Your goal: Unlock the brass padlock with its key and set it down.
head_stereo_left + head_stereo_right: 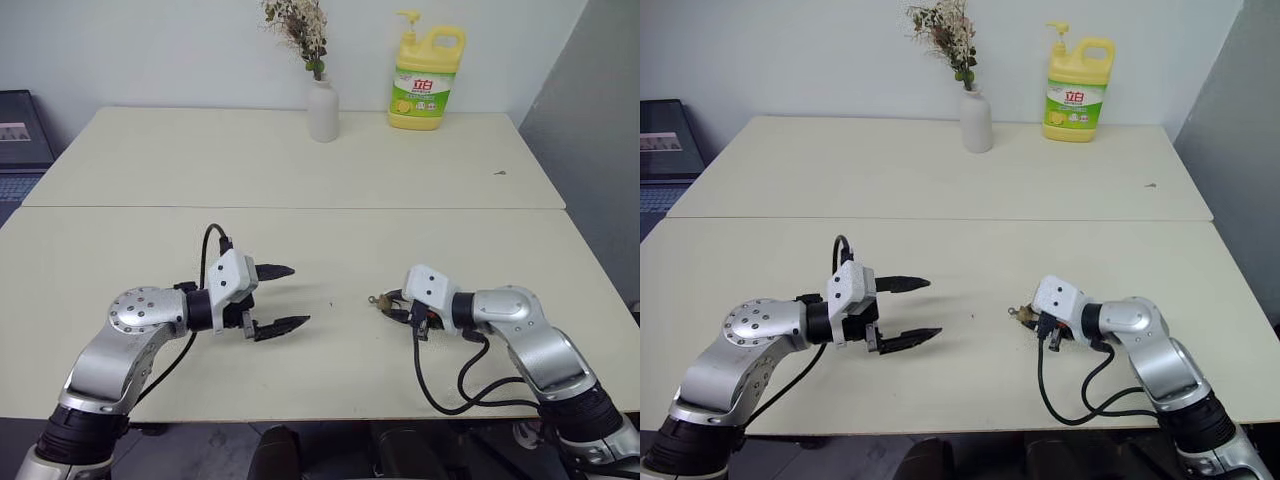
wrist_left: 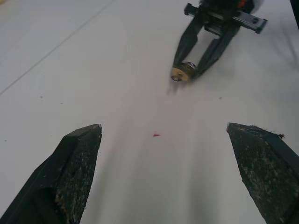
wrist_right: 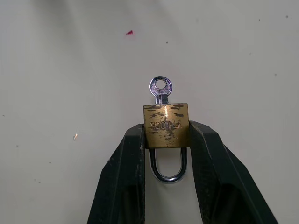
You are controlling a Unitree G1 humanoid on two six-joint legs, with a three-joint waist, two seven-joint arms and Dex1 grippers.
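Brass padlock (image 3: 166, 125), key (image 3: 161, 89) inserted, faces bare table (image 1: 300, 160); vase (image 1: 322, 108) far behind.

Two silver-grey metal arms with rounded joint housings and ribbed black sleeves near the base; a ring of screws marks the left elbow disc; white wrist blocks; looping black cables; each end effector (image 1: 277, 298) (image 3: 166, 140) bears two tapered, scuffed black fingers (image 2: 74, 172)

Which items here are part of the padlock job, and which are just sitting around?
Part of the job:
- brass padlock, clamped in the right gripper
- key in the padlock
- left gripper, open

Just sitting around:
- vase of dried flowers
- yellow detergent bottle
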